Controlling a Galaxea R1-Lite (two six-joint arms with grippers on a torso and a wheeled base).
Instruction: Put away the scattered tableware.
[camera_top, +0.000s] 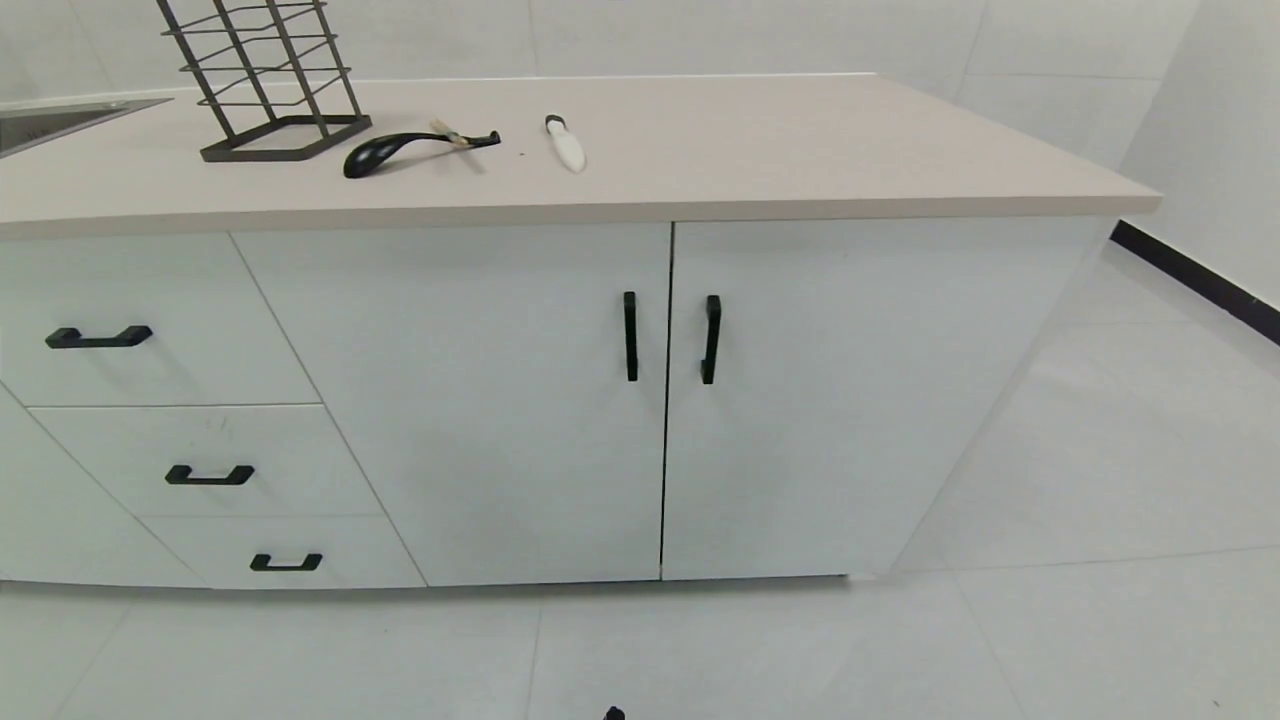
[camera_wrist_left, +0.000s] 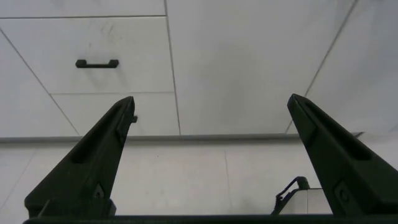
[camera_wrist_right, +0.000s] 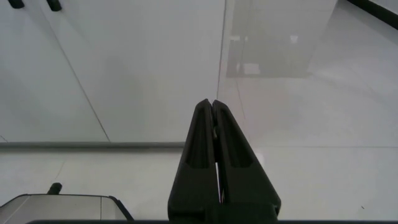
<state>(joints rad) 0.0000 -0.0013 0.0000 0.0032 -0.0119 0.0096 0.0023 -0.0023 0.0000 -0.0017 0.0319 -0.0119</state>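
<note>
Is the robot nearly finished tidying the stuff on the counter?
It has hardly started. Done: nothing that shows. The black spoon and the white-handled utensil lie loose on the countertop, near the wire rack. In hand: nothing. The left gripper is open and empty, the right gripper is shut on nothing, and both are low by the cabinet. Left: every piece needs picking up and putting away.

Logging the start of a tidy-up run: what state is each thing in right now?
left claw, open, holding nothing
right claw, shut, holding nothing
wire rack, upright
black spoon, lying on the countertop beside the wire rack
white-handled utensil, lying flat on the countertop
cabinet doors, both shut
drawers, all three shut
</note>
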